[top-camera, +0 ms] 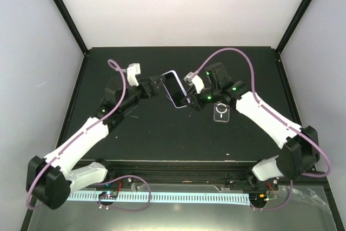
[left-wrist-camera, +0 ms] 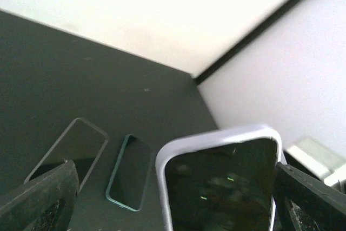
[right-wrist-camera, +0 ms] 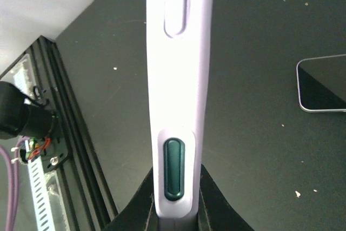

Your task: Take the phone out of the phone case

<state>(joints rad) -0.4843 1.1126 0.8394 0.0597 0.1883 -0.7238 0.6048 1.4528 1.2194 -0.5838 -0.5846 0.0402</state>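
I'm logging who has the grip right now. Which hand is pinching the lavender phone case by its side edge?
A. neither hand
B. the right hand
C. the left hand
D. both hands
B: the right hand has its fingers pressed against either side of the phone case by the green button, while the left hand stands wide open around it.

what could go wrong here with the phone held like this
1. Only the right tool pinches the phone case, by its thin edge. The left tool stands open around it, so it may pivot or slip out.
2. If it drops, it could land on the clear case lying nearby on the table.
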